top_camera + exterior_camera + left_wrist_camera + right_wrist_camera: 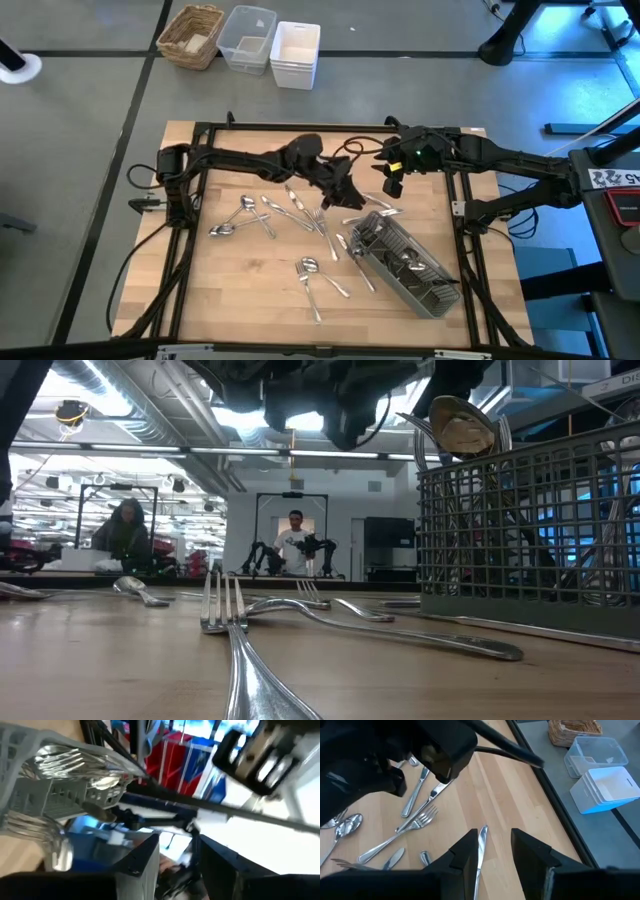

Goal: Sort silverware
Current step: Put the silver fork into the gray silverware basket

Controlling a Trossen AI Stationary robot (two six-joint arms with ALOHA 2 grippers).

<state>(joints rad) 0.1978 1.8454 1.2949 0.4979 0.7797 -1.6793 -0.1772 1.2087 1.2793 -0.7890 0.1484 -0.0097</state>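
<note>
Loose silverware lies flat on the wooden table: spoons [235,215], forks and knives [300,212], and more spoons [310,272]. A fork [225,610] lies nearest the low camera. The grey slatted caddy [410,265] lies at the near right, with spoons [462,425] and forks [60,760] sticking out of it. My left gripper [175,837] hovers open and empty over the table's middle [352,195], just beyond the caddy's far end. My right gripper [495,832] hangs open and empty beside it [393,187]. A knife [481,850] on the table shows between its fingers.
A black frame rail [300,128] runs around the table. Beyond the far edge stand a wicker basket [190,35], a clear bin [247,38] and a white bin [295,52]. People [125,525] are in the room behind. Bare wood [250,300] lies at the near left.
</note>
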